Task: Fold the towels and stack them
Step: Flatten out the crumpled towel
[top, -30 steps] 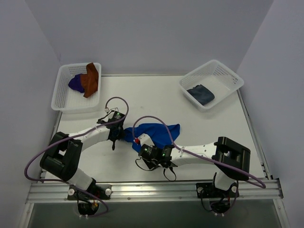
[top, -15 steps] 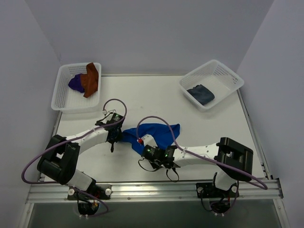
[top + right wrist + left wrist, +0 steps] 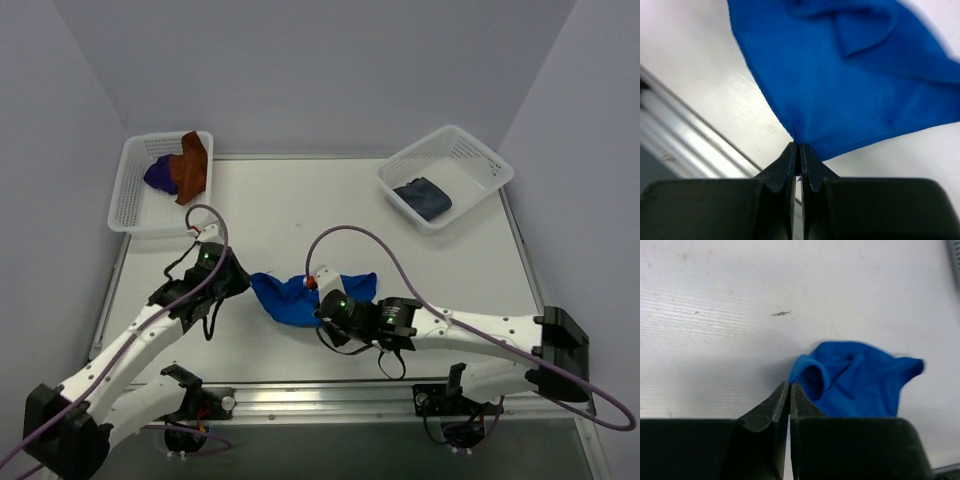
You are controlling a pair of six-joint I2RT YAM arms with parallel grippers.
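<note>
A blue towel (image 3: 290, 298) lies crumpled on the white table (image 3: 300, 210), near the front middle. My right gripper (image 3: 322, 302) is over its right part and is shut on a pinched fold of it; in the right wrist view (image 3: 799, 145) the cloth (image 3: 850, 75) fans out from the fingertips. My left gripper (image 3: 237, 282) is shut at the towel's left edge. In the left wrist view (image 3: 789, 385) its tips touch the curled edge of the towel (image 3: 855, 385), and no cloth shows between the fingers.
A white basket (image 3: 128, 205) at the back left holds a purple towel (image 3: 160, 175) and an orange towel (image 3: 190, 165). A white basket (image 3: 480, 160) at the back right holds a folded dark blue towel (image 3: 422, 198). A metal rail (image 3: 320, 395) runs along the near edge.
Both arms have swung: the left arm's elbow has drawn back to the near left, and the right arm has stretched out. The towel is bunched smaller, its middle pulled towards the front.
</note>
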